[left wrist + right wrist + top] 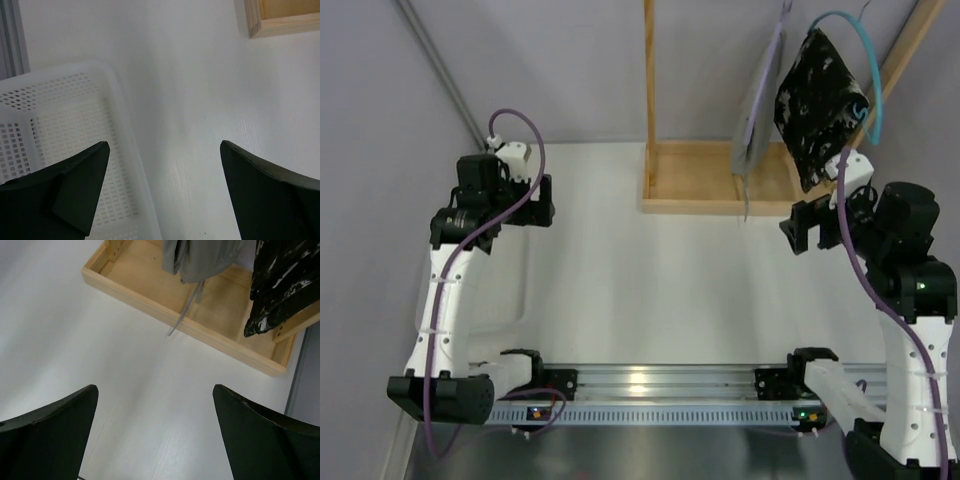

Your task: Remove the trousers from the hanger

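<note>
Notably, the left wrist view resolves a white perforated basket (65, 125), faint from above, beneath the left gripper (164, 150), which is wide apart and empty. The right gripper (155, 392), also spread and empty, is raised near the grey trousers (200, 255) hanging over the wooden rack (150, 301).

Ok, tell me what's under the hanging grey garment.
The wooden rack base, with the grey garment's drawstring dangling over it. The garment hides the far part of the base behind it.

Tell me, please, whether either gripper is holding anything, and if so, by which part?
Nothing is held. The left gripper and right gripper are open and empty; the grey garment and black garment hang free of both.
</note>
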